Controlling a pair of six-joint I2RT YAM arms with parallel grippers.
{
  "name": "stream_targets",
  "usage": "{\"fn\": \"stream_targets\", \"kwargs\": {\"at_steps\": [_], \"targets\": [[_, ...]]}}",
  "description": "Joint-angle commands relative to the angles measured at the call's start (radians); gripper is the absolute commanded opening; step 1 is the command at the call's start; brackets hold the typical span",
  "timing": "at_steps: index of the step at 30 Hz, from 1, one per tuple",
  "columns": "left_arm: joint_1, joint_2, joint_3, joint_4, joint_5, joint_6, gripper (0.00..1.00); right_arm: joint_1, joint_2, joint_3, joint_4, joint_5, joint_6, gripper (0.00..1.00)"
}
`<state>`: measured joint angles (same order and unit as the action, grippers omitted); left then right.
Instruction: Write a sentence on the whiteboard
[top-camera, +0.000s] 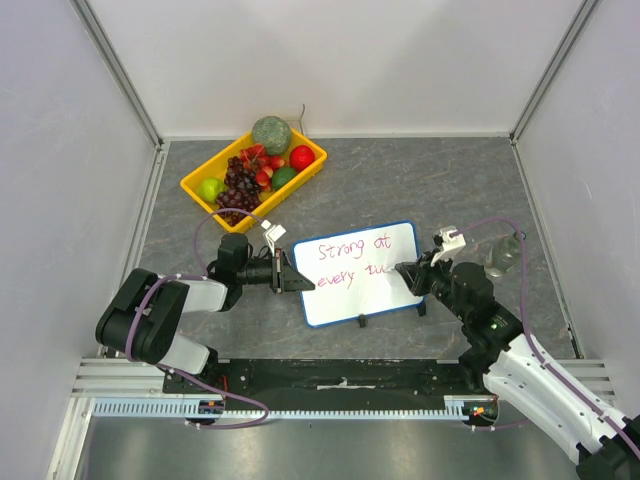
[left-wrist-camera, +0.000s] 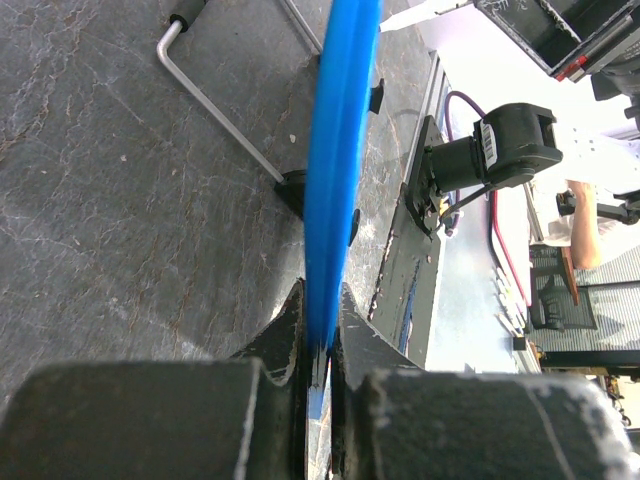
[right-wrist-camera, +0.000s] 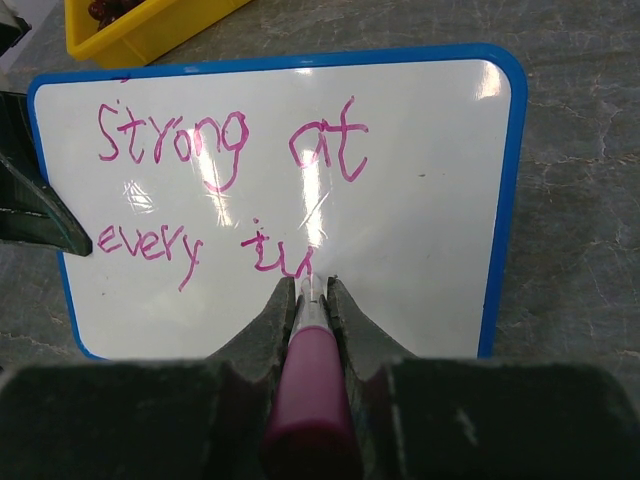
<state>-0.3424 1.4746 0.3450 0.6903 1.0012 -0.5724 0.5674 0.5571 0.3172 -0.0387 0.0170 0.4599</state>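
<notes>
Right claw (right-wrist-camera: 311, 288) presses a pink marker (right-wrist-camera: 305, 390), unseen overhead, to the whiteboard (right-wrist-camera: 420, 230).

The whiteboard (top-camera: 345, 300), white with a blue rim and rounded corners, sits slightly skewed on the table (top-camera: 450, 180); the sentence (right-wrist-camera: 222, 150), in pink, reads "Strong at every tu" across 2 lines.

Board mid-table, held by the left gripper.
The whiteboard (top-camera: 350, 300) sits on the table (top-camera: 450, 180) just ahead of the arm bases. The left gripper (top-camera: 298, 282) pinches its left edge, and the right gripper (right-wrist-camera: 310, 290) comes in from the right side with a marker (right-wrist-camera: 308, 350) between its fingers, tip touching the board at the end of the lower line of the sentence (right-wrist-camera: 225, 190) (two lines, one above the other). A tray (top-camera: 293, 190) of fruit lies behind and left of the board, apart from it.
</notes>
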Motion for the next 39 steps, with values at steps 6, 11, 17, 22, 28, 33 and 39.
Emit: {"fn": "stream_targets", "kwargs": {"at_steps": [6, 11, 17, 22, 28, 33, 39], "targets": [[0.016, 0.016, -0.020, -0.048, -0.098, 0.043, 0.02, -0.003, 0.018, 0.102, 0.020, -0.002, 0.011, 0.00], [0.017, 0.018, -0.020, -0.046, -0.096, 0.043, 0.02, -0.001, 0.018, 0.122, 0.022, 0.034, 0.008, 0.00], [0.016, 0.018, -0.021, -0.044, -0.096, 0.042, 0.02, -0.001, 0.049, 0.112, 0.020, 0.063, 0.000, 0.00], [0.017, 0.015, -0.021, -0.044, -0.096, 0.042, 0.02, -0.001, 0.052, 0.077, 0.031, 0.080, 0.000, 0.00], [0.017, 0.016, -0.021, -0.043, -0.096, 0.042, 0.02, -0.001, 0.066, 0.054, 0.057, 0.078, -0.004, 0.00], [0.017, 0.016, -0.023, -0.043, -0.095, 0.042, 0.02, -0.001, 0.063, 0.037, 0.043, 0.078, -0.007, 0.00], [0.016, 0.018, -0.021, -0.040, -0.095, 0.042, 0.02, -0.001, 0.043, 0.019, 0.010, 0.077, -0.009, 0.00]]}}
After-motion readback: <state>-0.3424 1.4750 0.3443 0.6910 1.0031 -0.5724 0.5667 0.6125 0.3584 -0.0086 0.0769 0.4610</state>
